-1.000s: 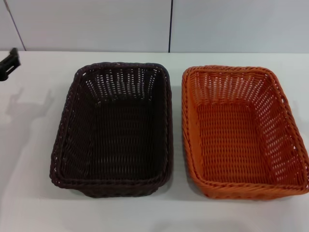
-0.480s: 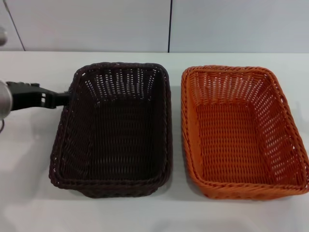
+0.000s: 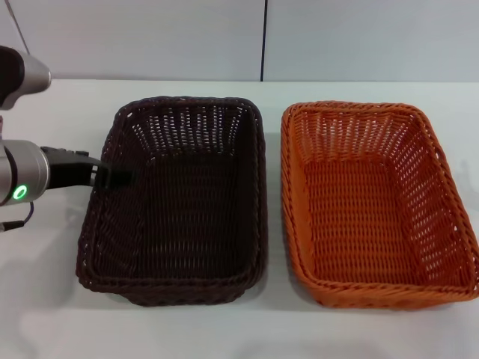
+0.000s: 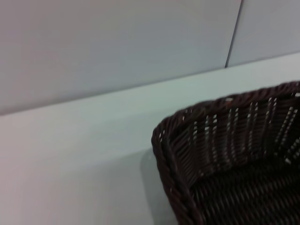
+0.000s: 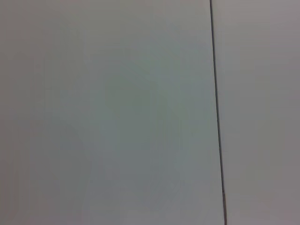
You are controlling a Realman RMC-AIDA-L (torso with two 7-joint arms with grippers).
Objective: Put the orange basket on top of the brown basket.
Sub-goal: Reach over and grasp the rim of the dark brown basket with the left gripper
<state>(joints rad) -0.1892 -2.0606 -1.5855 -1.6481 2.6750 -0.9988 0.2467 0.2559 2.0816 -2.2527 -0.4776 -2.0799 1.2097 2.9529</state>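
The brown basket [image 3: 176,202] sits on the white table, left of centre. The orange basket [image 3: 374,202] stands beside it on the right, a small gap between them. Both are upright and empty. My left gripper [image 3: 112,178] reaches in from the left and is at the brown basket's left rim, its dark fingers against the dark weave. The left wrist view shows a corner of the brown basket [image 4: 225,154] close up. My right gripper is out of view.
The white table [image 3: 45,284] runs to a pale wall [image 3: 150,37] with a dark vertical seam behind the baskets. The right wrist view shows only that wall [image 5: 117,112] and the seam.
My left arm has come in from the far left edge toward the right, and its gripper now reaches the brown basket's left rim. The baskets have barely moved.
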